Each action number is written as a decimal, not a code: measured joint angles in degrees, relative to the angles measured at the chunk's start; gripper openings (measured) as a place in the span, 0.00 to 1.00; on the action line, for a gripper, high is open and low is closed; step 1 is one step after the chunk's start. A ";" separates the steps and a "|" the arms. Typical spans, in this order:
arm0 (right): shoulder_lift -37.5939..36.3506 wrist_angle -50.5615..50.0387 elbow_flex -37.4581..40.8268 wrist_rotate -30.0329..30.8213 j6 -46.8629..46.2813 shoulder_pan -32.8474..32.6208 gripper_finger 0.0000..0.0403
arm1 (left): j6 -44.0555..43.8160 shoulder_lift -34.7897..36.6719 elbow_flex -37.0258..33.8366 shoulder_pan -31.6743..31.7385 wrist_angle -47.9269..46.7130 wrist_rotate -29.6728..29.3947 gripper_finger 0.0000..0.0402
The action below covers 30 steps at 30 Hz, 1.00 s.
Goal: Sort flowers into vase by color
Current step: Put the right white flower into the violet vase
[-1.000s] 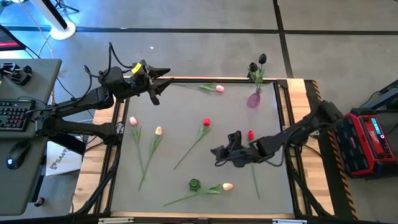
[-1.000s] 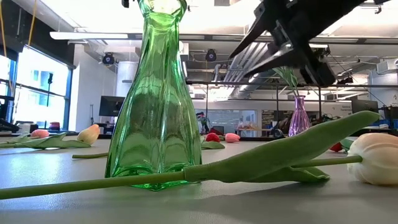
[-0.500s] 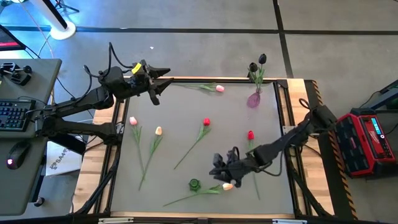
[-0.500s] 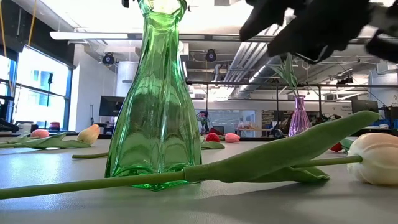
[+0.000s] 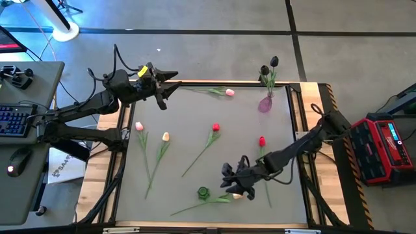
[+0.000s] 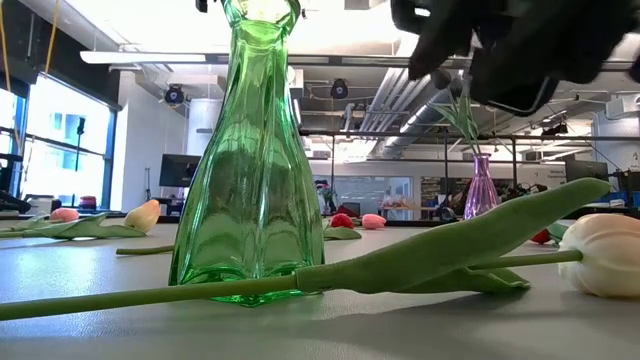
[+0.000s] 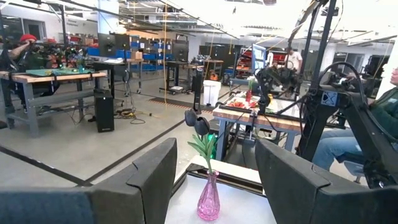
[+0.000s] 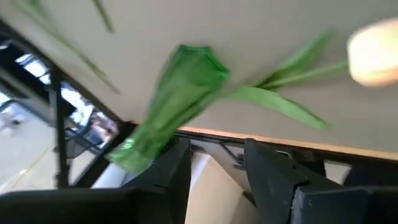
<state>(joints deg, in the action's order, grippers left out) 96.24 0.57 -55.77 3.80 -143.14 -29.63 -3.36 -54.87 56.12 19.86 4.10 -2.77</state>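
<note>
Tulips lie flat on the grey mat: a pink one (image 5: 229,92) by the far edge, pink (image 5: 138,127), cream (image 5: 165,136), red (image 5: 216,128) and red (image 5: 262,140). Another cream tulip (image 5: 236,194) lies beside the green glass vase (image 5: 203,192), its head (image 6: 605,255) on the mat. Two near-black tulips (image 5: 273,62) stand in the purple vase (image 5: 265,104). My right gripper (image 5: 229,181) hovers part open above the cream tulip (image 8: 373,50) beside the green vase (image 8: 180,93). My left gripper (image 5: 170,88) waits part open at the far left corner, facing the purple vase (image 7: 208,199).
A black frame rail (image 5: 296,130) borders the mat on its sides. The cream tulip's long stem and leaf (image 6: 440,260) lie across the front of the green vase (image 6: 250,150). A red case (image 5: 383,146) sits beyond the table's right edge. People are at benches in the room behind.
My right gripper has moved from beside the red tulip toward the table's near edge and a little left, ending over the cream tulip next to the green vase. No flower or vase has moved.
</note>
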 joint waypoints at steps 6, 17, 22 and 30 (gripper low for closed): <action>3.53 -9.72 -7.30 -3.95 -1.24 0.09 0.34 | 0.00 -0.02 0.00 -0.01 -0.01 0.01 0.51; 14.03 -40.22 -30.96 -11.82 -4.00 0.14 0.34 | 0.02 -0.02 0.00 -0.02 -0.02 -0.01 0.51; 20.91 -54.90 -44.11 -13.34 -3.65 1.34 0.34 | 0.00 -0.02 0.00 -0.02 -0.02 0.01 0.51; 28.95 -65.52 -53.62 -17.41 -2.96 0.71 0.34 | 0.02 -0.02 0.00 -0.02 -0.02 0.01 0.51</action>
<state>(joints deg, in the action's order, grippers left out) 125.18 -64.94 -109.40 -13.61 -146.10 -28.93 -3.34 -54.89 56.12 19.84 4.08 -2.76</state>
